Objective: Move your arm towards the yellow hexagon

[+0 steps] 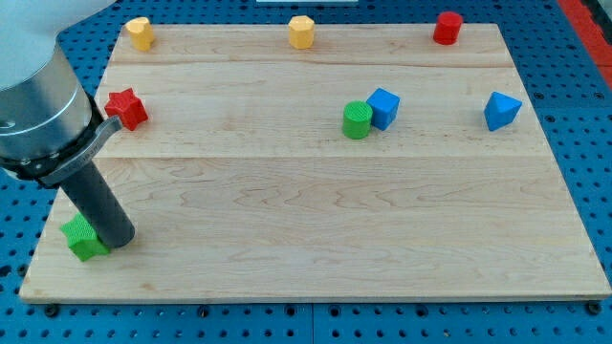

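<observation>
- Counter: one pale wooden board [316, 229] on a blue perforated base [583, 115]. It serves as the landmark for every position below.
- Block count: eight in total. Two yellow, two red, two blue, two green minus none: the tally is two yellow, two red, two blue and two green, making eight blocks.
- Yellow blocks (2): the yellow hexagon block [301, 32] sits at the counter's top edge, near the middle. A second yellow block of rounded outline [140, 32] sits at the counter's top-left corner.
- Red blocks (2): a red star block [125, 109] lies near the counter's left edge, upper half. A red cylinder-like block [447, 28] sits at the counter's top edge, toward the right.
- Blue blocks (2): a blue cube [383, 107] lies right of the counter's centre, upper half. A blue wedge-shaped block [501, 111] lies near the counter's right edge.
- Green blocks (2): a green cylinder [357, 120] touches the blue cube on its left side. A green star block [84, 238] lies at the counter's bottom-left corner.
- Arm: one dark rod; my tip [119, 241] rests at the counter's bottom-left corner, touching the green star block on its right side, well apart from the yellow hexagon block.
- Fingers: the rod carries no fingers, so no open or closed state applies.
</observation>
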You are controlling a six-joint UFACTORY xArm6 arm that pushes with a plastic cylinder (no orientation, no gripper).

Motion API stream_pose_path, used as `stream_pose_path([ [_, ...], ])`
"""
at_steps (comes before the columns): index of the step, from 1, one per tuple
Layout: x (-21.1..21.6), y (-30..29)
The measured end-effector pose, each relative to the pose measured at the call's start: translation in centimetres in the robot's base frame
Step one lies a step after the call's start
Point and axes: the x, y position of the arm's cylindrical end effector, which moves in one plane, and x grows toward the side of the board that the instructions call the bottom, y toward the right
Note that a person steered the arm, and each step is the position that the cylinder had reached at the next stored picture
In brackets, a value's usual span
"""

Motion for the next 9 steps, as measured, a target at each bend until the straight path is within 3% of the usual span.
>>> stream_pose_path([
  [1, 0.0, 0.0],
  [2, -2.8, 0.5],
  [5, -19.8, 15.0],
  [6, -22.8, 15.0],
  [9, -25.6, 19.4],
])
